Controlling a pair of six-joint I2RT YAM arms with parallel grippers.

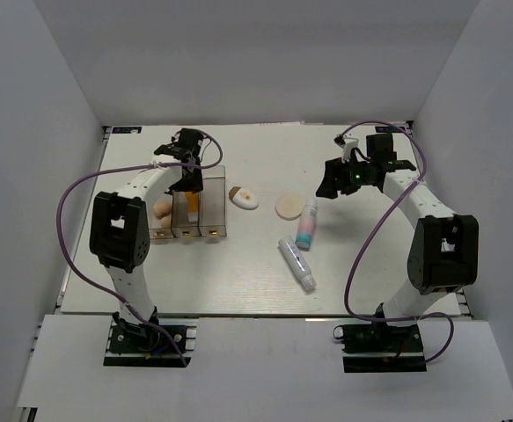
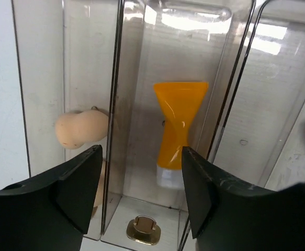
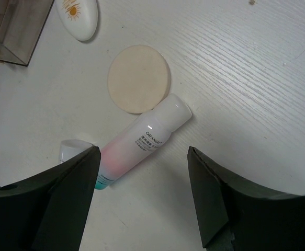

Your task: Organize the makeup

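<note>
The orange tube (image 2: 178, 125) lies inside the middle clear box (image 1: 188, 230), free of my fingers. My left gripper (image 2: 142, 193) hangs open just above that box (image 1: 186, 181). A beige sponge (image 2: 79, 128) lies in the left box (image 1: 162, 209). On the table lie the white oval with a brown tip (image 1: 244, 198), the round cream puff (image 1: 288, 207) and two white tubes (image 1: 307, 222) (image 1: 296, 262). My right gripper (image 3: 142, 193) is open and empty above the pink-tinted white tube (image 3: 142, 141), which touches the puff (image 3: 139, 78). In the top view the right gripper (image 1: 333, 186) is just right of that tube.
A third clear box (image 1: 213, 214) stands to the right of the other two, with nothing visible in it. A small gold fitting (image 2: 142, 230) sits on the front wall of the middle box. The white oval (image 3: 79, 18) lies beside a box corner (image 3: 11, 31).
</note>
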